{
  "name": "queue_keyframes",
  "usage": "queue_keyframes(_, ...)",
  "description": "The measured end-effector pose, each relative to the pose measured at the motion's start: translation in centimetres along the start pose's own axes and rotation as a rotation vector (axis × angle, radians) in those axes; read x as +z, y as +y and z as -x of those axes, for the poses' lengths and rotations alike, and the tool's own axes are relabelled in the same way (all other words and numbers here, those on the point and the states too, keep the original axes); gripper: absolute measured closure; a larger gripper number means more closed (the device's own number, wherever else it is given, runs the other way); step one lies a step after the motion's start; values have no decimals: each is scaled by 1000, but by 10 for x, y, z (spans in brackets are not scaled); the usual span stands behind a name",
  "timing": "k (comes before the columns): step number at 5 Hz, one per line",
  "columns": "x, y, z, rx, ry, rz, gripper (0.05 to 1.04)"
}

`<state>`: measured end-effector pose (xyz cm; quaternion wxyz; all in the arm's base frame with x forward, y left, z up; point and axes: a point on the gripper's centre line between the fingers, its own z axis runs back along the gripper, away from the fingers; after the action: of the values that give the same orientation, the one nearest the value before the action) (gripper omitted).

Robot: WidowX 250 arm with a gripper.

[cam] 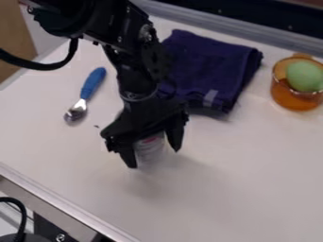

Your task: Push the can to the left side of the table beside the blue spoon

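Observation:
The gripper (154, 158) points down near the middle of the table, open, with one finger on each side of a small pale can (149, 150). The can's top, where a bit of red shows, is partly hidden under the gripper. A narrow gap shows between the can and the right fingertip. Left of the arm lies the blue spoon (92, 84), its blue handle toward the back and its metal bowl toward the front. Can and spoon are well apart.
Behind and right of the gripper lies a folded dark purple cloth (211, 61). An orange transparent cup (295, 97) holding a green round object (305, 76) stands at the right edge. A raised metal rim (63, 203) borders the white table (240, 189).

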<state>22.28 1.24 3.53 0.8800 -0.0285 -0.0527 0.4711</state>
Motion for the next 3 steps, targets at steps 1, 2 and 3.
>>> queue_keyframes(1, -5, 6, -18, 31, -21, -6, 83)
queue_keyframes(2, -8, 13, -31, 58, -37, -16, 83)
queue_keyframes(3, -8, 17, -37, 73, -45, -13, 83)
